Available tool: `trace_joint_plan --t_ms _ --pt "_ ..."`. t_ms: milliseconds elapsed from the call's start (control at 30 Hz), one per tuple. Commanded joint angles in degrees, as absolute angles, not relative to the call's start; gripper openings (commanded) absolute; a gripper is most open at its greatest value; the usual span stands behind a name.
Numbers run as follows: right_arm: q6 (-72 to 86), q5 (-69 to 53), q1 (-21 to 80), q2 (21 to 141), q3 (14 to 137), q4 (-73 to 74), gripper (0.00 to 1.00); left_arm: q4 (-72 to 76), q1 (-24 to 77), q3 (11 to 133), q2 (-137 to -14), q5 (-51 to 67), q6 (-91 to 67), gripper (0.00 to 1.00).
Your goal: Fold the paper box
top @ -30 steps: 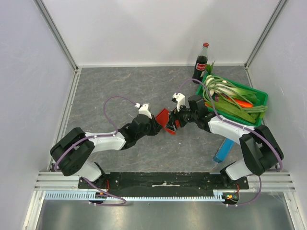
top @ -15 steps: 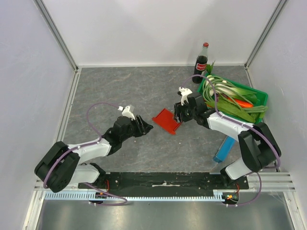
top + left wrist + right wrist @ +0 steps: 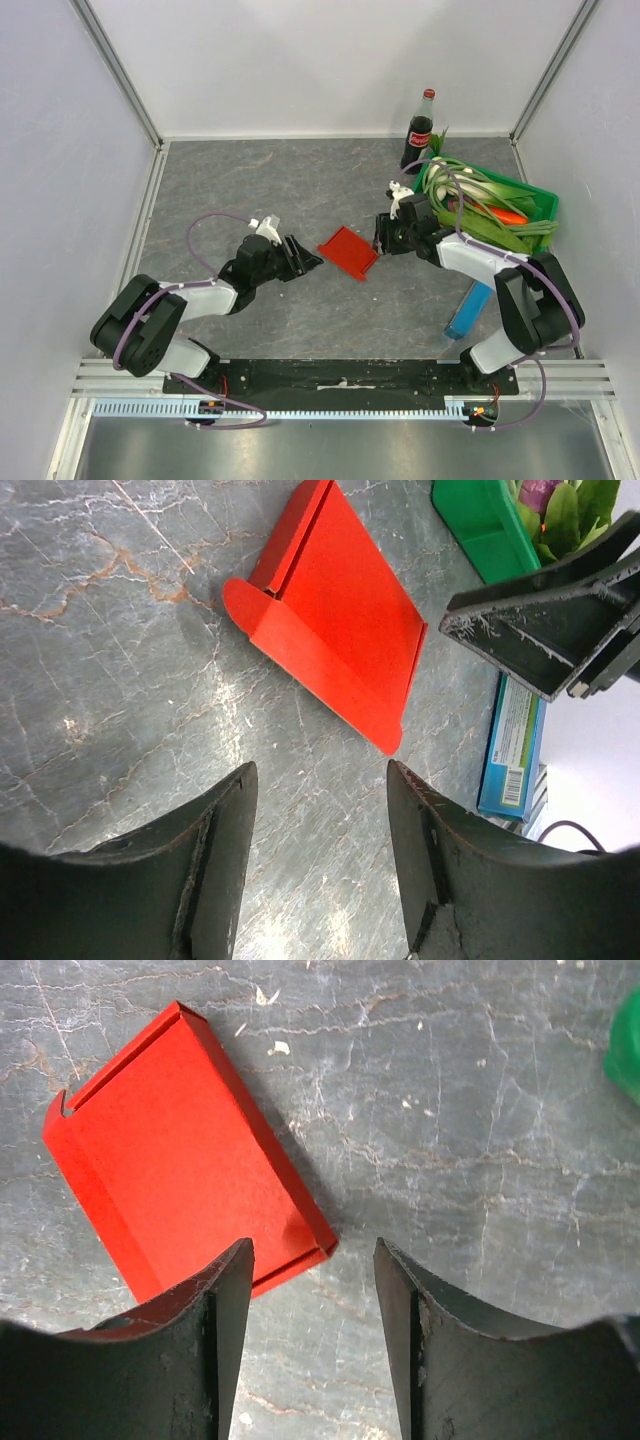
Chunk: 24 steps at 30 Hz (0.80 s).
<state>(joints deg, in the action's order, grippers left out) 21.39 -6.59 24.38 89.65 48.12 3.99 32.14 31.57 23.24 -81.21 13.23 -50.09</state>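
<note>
The paper box (image 3: 348,252) is a flat, bright red folded pack lying on the grey table between my two arms. In the left wrist view the paper box (image 3: 335,620) lies ahead of my left gripper (image 3: 320,770), which is open with only table between its fingers. In the top view the left gripper (image 3: 305,258) stops a short way left of the box. My right gripper (image 3: 379,236) stands at the box's right corner. In its own view the right gripper (image 3: 312,1245) is open and empty, the paper box (image 3: 180,1150) just ahead and to the left.
A green crate (image 3: 543,204) of leeks and carrots stands at the right, with a cola bottle (image 3: 419,132) behind it. A narrow blue box (image 3: 468,310) lies near the right arm's base. Walls close in the table on three sides.
Only the left gripper held the red box a second ago. It has let the box go and drawn back to the left. The box now lies flat on the table.
</note>
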Motion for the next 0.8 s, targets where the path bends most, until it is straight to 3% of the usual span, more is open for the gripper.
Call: trace_joint_plan --t_ms 0,267,433,533,633,767 --pt "26.54 -8.86 23.56 86.75 45.0 1.95 0.58 35.85 30.85 24.52 -81.74 15.03 -51.41 0.61" --pt "29.62 -12.48 21.71 88.94 41.31 -4.65 0.43 34.63 30.24 25.92 -81.65 14.59 -50.54 0.65" --pt "29.0 -12.3 20.83 90.79 40.25 -6.15 0.4 31.12 28.31 28.21 -82.0 14.5 -48.61 0.72" --pt "29.09 -14.94 19.78 88.96 39.73 -6.41 0.41 30.68 27.43 28.65 -81.48 14.24 -47.55 0.73" --pt "29.35 -14.5 19.78 85.08 40.16 -5.99 0.5 28.92 26.99 29.53 -81.39 13.1 -46.32 0.73" --pt "29.09 -15.91 19.78 87.35 42.71 -4.83 0.52 26.03 25.84 32.42 -83.75 13.09 -43.6 0.74"
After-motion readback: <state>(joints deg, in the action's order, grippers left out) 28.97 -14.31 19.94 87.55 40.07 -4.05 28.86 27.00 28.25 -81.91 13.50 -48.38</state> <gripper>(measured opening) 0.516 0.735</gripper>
